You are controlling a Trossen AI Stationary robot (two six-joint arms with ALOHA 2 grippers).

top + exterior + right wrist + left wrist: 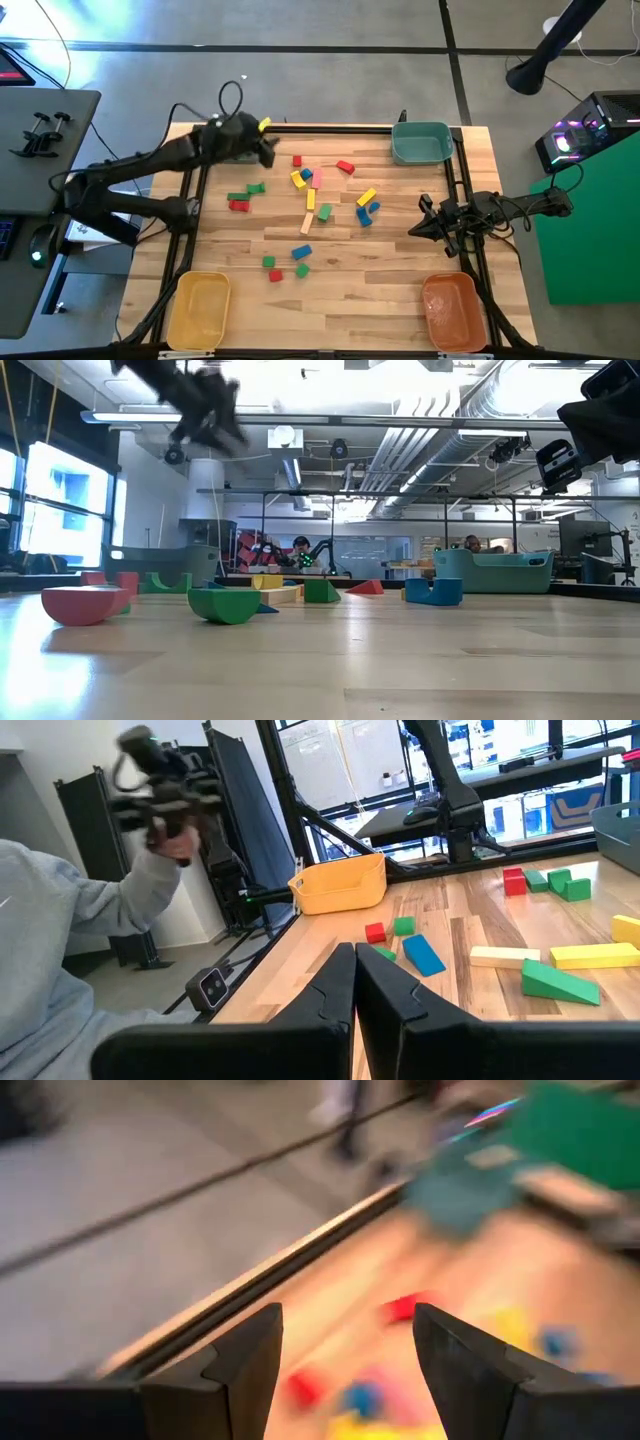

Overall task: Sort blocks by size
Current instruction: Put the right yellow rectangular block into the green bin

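Plainly, the blocks (318, 205) lie scattered on the worktop (340, 290) ahead of the left tool (268, 148), fingers apart and empty; light, rigid wood, best pinched across flat faces. Right tool (415, 231) waits, fingers together.

Smooth wooden table (400, 290), glossy plastic bins (420, 143)

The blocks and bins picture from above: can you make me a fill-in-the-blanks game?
1. The bin at the table's far edge is ____.
2. The left hand is open and holds ____.
3. The right hand is ____.
4. The bin on the left arm's side is ____.

Missing words: teal; nothing; shut; yellow
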